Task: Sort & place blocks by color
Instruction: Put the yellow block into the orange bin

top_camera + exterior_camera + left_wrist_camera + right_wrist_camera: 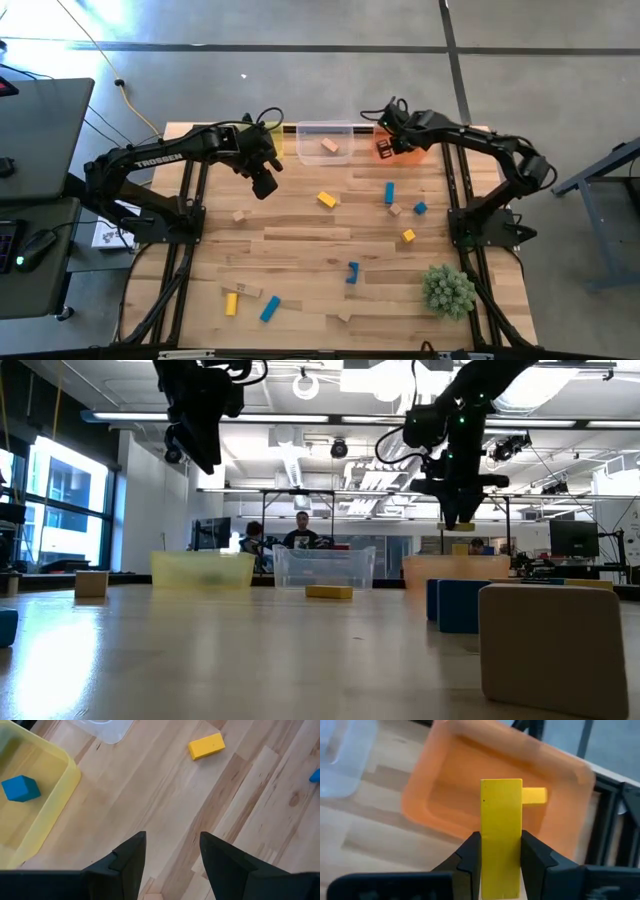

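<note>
Clamped in your right tool, a yellow bar hangs over the orange bin; left tool gapes empty, about a dozen blocks left on the worktop.

Bright, even light, with glare from the windows.

In your low view, ceiling strip lights and the left window cast a sheen on the table; the near tan block looks soft. In your right wrist view the orange bin looks blurred.
</note>
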`<action>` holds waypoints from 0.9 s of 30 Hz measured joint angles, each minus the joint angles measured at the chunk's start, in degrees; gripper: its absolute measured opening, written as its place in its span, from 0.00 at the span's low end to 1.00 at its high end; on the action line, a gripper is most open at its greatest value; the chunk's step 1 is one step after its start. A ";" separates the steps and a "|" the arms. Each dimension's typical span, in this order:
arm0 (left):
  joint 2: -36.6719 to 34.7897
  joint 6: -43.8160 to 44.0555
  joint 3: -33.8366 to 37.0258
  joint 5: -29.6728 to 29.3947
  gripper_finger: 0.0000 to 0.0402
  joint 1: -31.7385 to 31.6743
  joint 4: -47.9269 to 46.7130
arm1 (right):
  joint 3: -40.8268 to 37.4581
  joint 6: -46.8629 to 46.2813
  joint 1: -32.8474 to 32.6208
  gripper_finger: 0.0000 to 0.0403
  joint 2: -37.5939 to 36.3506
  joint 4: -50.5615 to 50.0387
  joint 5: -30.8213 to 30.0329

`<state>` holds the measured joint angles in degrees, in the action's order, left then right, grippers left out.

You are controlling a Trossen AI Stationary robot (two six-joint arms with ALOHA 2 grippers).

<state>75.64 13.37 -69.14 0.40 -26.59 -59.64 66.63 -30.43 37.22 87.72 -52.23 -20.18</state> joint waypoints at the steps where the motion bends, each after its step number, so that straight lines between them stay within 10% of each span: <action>1: 0.00 0.00 0.00 -0.01 0.43 0.00 0.00 | 0.00 0.04 0.48 0.19 0.02 -0.12 -0.77; 27: 0.00 0.03 -0.02 -3.72 0.43 -0.02 0.08 | 0.24 4.95 8.01 0.19 5.73 2.25 0.24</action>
<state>75.64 13.40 -69.17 -3.31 -26.61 -59.56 66.87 -25.47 45.23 93.45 -49.99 -19.94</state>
